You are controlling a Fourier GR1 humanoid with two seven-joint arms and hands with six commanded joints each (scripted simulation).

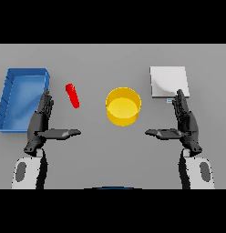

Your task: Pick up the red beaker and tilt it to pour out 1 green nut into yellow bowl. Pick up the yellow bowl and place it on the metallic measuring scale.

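While both hands hover open over the grey counter [101, 154], fingers straight and thumbs pointing inward, nothing is held. Left hand [41, 123] sits near a blue tray [10, 98]; right hand [187, 122] is just below the scale [167, 81]. Between them stands the yellow bowl [123, 106], with the red beaker [72, 95] standing upright to its left, apart from it.

A plain grey table [110, 159] fills the view, evenly lit.
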